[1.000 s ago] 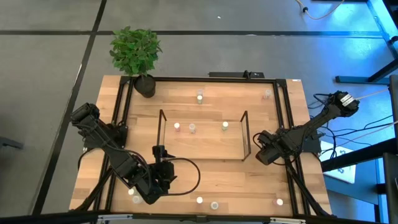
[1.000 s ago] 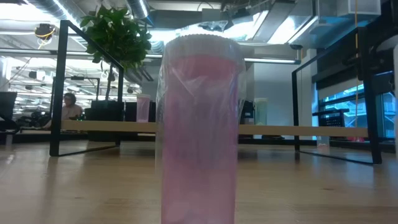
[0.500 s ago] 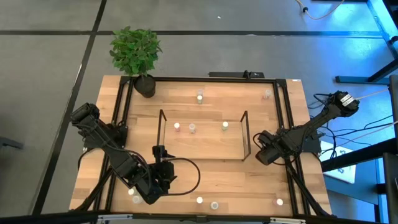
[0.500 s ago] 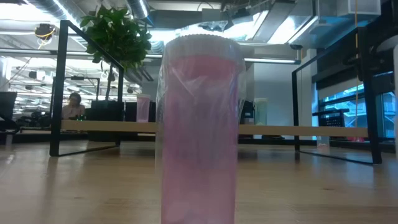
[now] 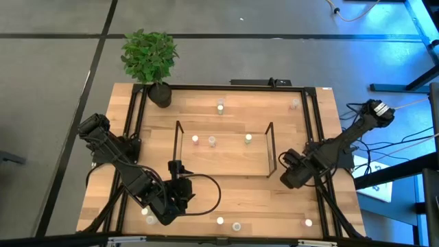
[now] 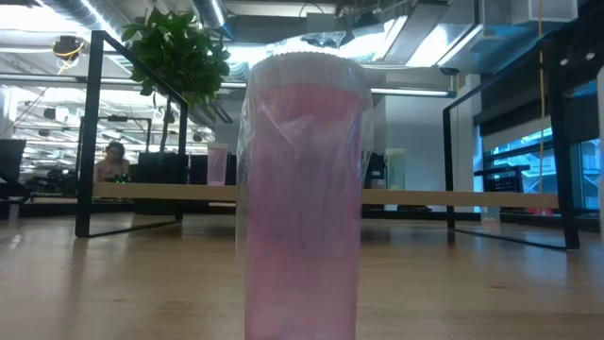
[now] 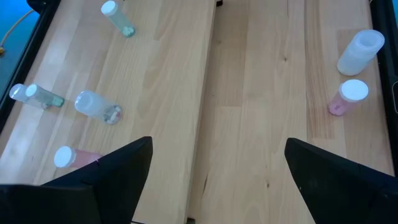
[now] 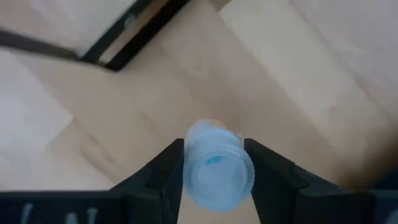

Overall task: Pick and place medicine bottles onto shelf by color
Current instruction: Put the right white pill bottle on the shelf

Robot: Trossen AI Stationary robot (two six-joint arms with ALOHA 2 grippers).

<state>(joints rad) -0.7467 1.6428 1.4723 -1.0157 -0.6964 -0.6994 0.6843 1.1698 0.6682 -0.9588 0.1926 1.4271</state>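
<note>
The shelf [image 5: 223, 165], black rods on a light board, stands mid-table with three small bottles [image 5: 212, 141] upright on its board. More bottles stand near the far edge [image 5: 220, 106] and the near edge [image 5: 236, 226]. A pink bottle [image 6: 302, 189] fills the low view. My right gripper [image 5: 291, 173], just right of the shelf's right end, is shut on a pale clear bottle [image 8: 214, 171]. My left gripper [image 5: 177, 195] is near the table's near left; its fingers stand wide open [image 7: 217, 149] over bare wood. My right gripper pinches the pale clear bottle between its two fingers [image 8: 168, 171], one on each side of the bottle just below its whitish cap [image 8: 214, 163]. The fingers come from above, pointing down. The bottle stands upright in the hold, cap toward the camera; whether its base touches the table is hidden.
A potted plant [image 5: 151, 58] stands at the far left corner. The large black frame [image 5: 315, 123] runs around the table. The left wrist view shows several loose bottles [image 7: 96, 106] lying or standing on the wood, and a pink [image 7: 348, 96] and a clear one [image 7: 360, 53].
My right gripper has moved a little toward the table's near edge, beside the shelf's right end.
</note>
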